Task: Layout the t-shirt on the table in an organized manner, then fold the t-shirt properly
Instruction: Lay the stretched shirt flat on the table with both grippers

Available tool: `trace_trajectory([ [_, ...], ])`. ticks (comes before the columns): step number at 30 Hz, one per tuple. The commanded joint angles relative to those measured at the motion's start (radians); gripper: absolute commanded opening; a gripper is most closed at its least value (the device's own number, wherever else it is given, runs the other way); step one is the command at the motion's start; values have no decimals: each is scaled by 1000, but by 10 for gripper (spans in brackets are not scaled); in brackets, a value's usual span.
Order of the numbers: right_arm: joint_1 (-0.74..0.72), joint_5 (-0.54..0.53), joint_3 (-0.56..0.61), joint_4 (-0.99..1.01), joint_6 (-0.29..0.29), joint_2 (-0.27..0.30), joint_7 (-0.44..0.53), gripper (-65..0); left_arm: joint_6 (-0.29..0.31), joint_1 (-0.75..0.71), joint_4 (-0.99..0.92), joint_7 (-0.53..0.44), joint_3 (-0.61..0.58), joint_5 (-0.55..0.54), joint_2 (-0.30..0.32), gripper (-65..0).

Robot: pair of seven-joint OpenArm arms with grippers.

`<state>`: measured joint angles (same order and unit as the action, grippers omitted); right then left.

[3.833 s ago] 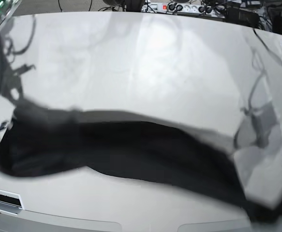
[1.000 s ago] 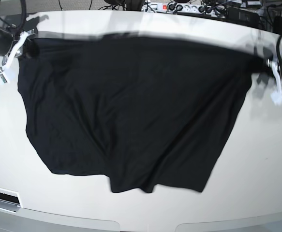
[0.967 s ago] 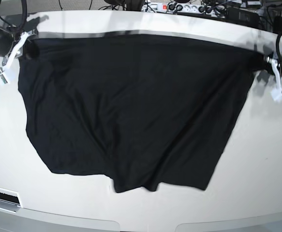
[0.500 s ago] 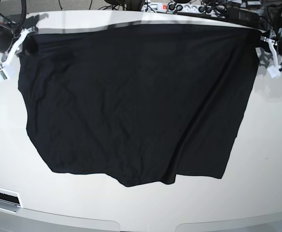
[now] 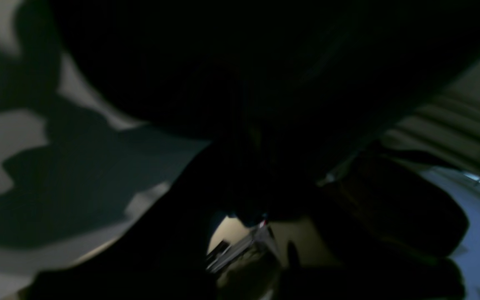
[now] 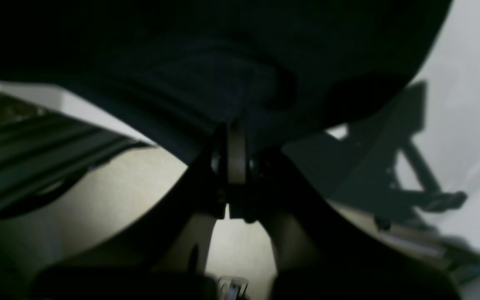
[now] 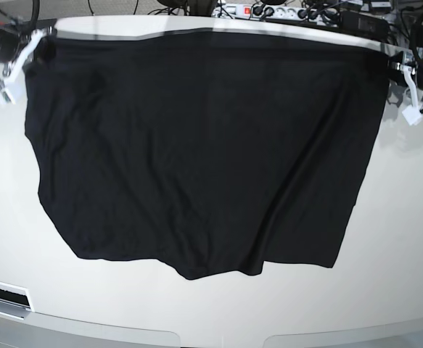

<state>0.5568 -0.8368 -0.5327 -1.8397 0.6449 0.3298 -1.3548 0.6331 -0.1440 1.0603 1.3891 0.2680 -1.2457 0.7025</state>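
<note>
The t-shirt (image 7: 196, 152) is stretched wide across the white desk (image 7: 407, 239), its far edge pulled taut in a nearly straight line toward 12 o'clock of the base view. The cloth narrows toward 6 o'clock, where its lower edge ends in a wavy fold short of the near rim of the desk.

The right claw (image 7: 35, 45) sits at about 10 o'clock, clamped tight on the corner of the t-shirt there. In the right wrist view the closed claw (image 6: 236, 146) pinches a bunched fold of dark cloth (image 6: 223, 62), which fills the upper part of that picture, with the pale desk (image 6: 465, 125) off at 3 o'clock.

The left claw (image 7: 402, 64) sits at about 2 o'clock, likewise closed on the opposite far corner. The left wrist view is very dark: black fabric (image 5: 265, 62) covers most of it, and the claw's tips cannot be made out against the cloth.

A power strip (image 7: 269, 11) and cables lie beyond the far edge of the desk. No logo, label or readable writing shows on the fabric in any view.
</note>
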Motion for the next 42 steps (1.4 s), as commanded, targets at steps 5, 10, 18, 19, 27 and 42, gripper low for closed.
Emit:
trace_trajectory([
  [5, 67, -5, -10, -17, 33, 20, -1, -650, 57, 8, 11, 7, 9, -151, 48, -650],
  [10, 68, -4, -10, -17, 31, 22, -5, -650, 28, -8, 11, 7, 9, -238, 88, -650],
  [18, 118, -247, -10, -18, 53, 84, -41, -650, 29, -132, 11, 7, 9, -238, 120, -650],
  [19, 126, -269, -10, -18, 53, 98, -41, -650, 29, -145, 11, 7, 9, -238, 121, -650],
  [27, 207, -293, -9, -18, 53, 122, -41, -650, 29, -262, 11, 7, 9, -238, 120, -650],
  [42, 225, -304, -9, -18, 50, 123, -41, -258, 40, -254, 12, 7, 9, -238, 125, -302],
])
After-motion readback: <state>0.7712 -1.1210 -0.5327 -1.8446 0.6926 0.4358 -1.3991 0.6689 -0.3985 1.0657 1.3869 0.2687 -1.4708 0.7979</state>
